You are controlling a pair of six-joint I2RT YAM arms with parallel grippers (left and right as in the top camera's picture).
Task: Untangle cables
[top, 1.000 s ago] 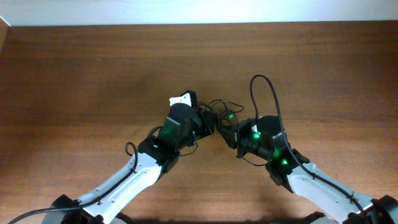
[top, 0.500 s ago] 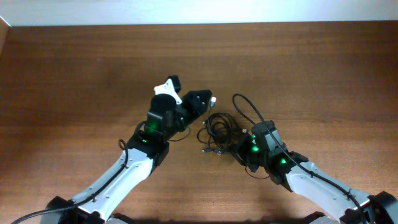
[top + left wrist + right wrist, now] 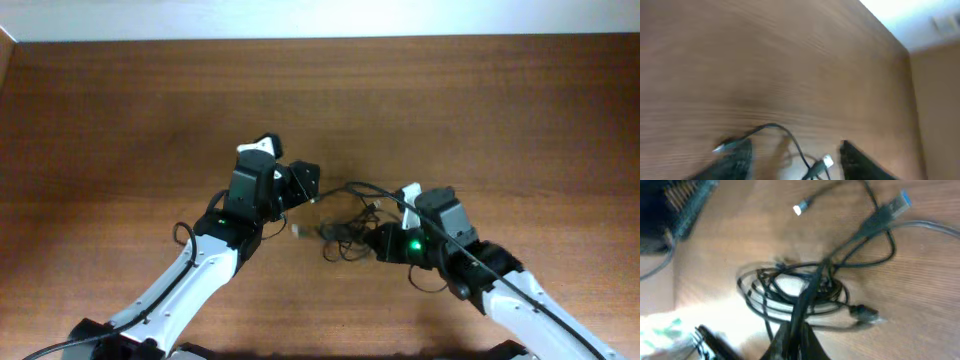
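Left wrist view is motion-blurred and the fingers are cut off at the bottom edge. Right wrist view is soft too, so the exact strand crossings in the knot are unreadable. From overhead the right arm hides its own fingertips.

Thin black cables with small plug ends (image 3: 345,232) hang above the brown wooden table (image 3: 120,120), bunched in a loose coil between the two arms, nearer the right one. In the right wrist view the coil's long axis runs left-right across the frame. Loose tails fan away from the fingers: a small pale-tipped end (image 3: 799,209) and a blue-tipped flat plug (image 3: 897,202), the latter pointing away from the camera. A third, dark plug (image 3: 865,312) lies at the coil's right edge.

Right gripper (image 3: 796,342): fingers pinched nearly together, and a dark strand from the coil runs straight into them, so it looks clamped on the cables.

Left gripper (image 3: 796,162): fingers about half open and holding nothing. One cord arcs in the air between and just beyond them, with a plug tip near each finger. Cannot tell whether they touch.
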